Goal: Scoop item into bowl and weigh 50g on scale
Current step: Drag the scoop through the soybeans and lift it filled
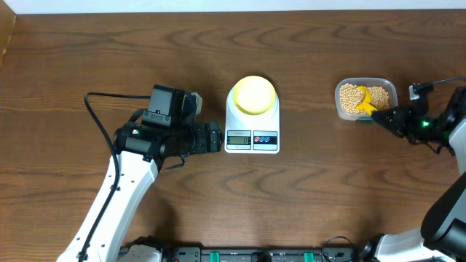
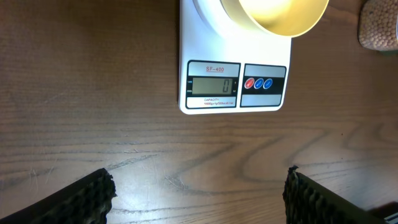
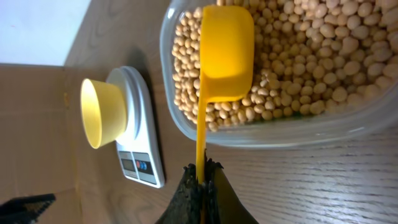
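Observation:
The white scale (image 1: 252, 125) sits mid-table with the pale-yellow bowl (image 1: 253, 94) on its platform; the bowl looks empty. Its display reads 0 in the left wrist view (image 2: 211, 86). The beige beans (image 1: 353, 97) fill a clear tub (image 1: 365, 81) at the right. My right gripper (image 1: 380, 116) is shut on the handle of a yellow scoop (image 3: 225, 53), whose cup lies on its side over the beans (image 3: 311, 56). My left gripper (image 2: 199, 193) is open and empty, just left of the scale, its fingers pointing at it.
The wooden table (image 1: 320, 204) runs to a pale edge at the back. A black cable (image 1: 98, 109) loops from the left arm. The tub also shows at the top right of the left wrist view (image 2: 379, 25).

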Action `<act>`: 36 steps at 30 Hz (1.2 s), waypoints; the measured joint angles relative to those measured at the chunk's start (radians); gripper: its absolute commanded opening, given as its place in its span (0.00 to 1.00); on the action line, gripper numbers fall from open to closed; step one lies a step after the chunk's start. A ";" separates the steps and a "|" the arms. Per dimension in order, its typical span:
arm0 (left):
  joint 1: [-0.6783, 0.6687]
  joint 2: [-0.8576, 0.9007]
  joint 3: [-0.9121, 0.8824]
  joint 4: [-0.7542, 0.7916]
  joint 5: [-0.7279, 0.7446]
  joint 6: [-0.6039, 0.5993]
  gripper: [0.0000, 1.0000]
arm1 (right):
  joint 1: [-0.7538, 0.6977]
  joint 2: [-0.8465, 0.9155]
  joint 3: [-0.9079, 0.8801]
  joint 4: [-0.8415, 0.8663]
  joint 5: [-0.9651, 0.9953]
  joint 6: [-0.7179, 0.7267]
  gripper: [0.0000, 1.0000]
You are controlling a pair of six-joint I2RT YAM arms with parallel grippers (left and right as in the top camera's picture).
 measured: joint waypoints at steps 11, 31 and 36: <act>0.000 0.000 0.000 0.000 0.000 0.000 0.89 | -0.040 0.000 -0.003 0.012 -0.079 0.042 0.01; 0.000 0.000 0.000 0.000 0.000 0.000 0.89 | -0.155 0.000 -0.003 0.010 -0.262 0.070 0.02; 0.000 0.000 0.000 0.000 0.000 0.000 0.89 | -0.174 0.000 -0.003 0.001 -0.321 0.073 0.02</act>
